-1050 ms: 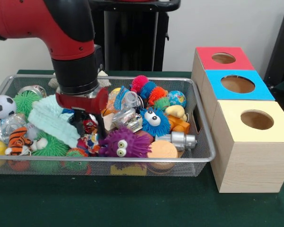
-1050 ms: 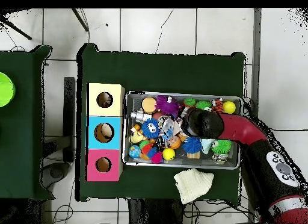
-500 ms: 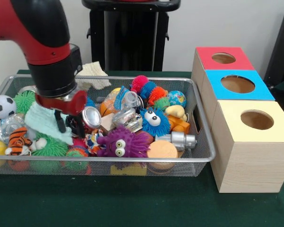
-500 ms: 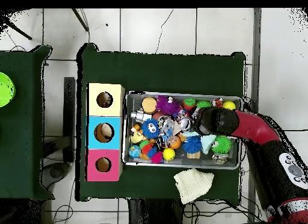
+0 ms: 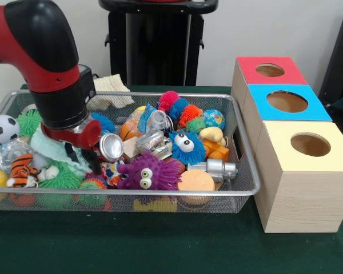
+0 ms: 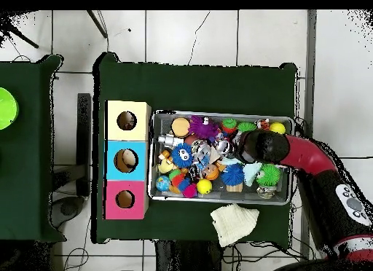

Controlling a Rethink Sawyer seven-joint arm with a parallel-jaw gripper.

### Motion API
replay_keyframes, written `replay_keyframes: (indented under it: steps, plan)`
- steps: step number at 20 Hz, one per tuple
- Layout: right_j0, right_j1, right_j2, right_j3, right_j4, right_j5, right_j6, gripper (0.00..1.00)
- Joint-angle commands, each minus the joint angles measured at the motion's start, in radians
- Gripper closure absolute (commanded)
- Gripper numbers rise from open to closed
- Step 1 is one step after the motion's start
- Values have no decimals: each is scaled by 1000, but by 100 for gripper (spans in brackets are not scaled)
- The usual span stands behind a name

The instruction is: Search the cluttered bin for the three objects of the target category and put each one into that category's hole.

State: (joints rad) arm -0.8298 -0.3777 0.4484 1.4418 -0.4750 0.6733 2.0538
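Bin [image 5: 240, 188] of wire mesh sits packed w/ toys: purple fuzzy monster [image 5: 146, 173] at front, blue fuzzy monster [image 5: 186, 146] mid, soccer ball [image 5: 2, 128] at left rim. You see the gripper [image 5: 86, 158] down among them, a silver can [image 5: 110, 146] just beside it; can't tell if fingers are apart or clamped. Three boxes beside bin, red [image 5: 268, 69], blue [image 5: 287, 101], yellow [image 5: 310, 144], holes look empty. Vs 0.5 s ago, arm shifted sideways and down, can tilted more toward you.
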Motion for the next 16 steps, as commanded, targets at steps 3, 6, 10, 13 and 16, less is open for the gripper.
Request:
replay_keyframes:
  steps: [3, 6, 10, 13, 16]
  plan:
    - [32, 64, 59, -41, -17, -16, -119, 0]
    - [69, 36, 27, -6, -9, -59, -16, 0]
    - [79, 28, 19, 2, -1, -63, 3, 0]
    - [77, 25, 16, 5, 3, -61, -1, 0]
    - [88, -11, 10, 43, 19, -60, 31, 0]
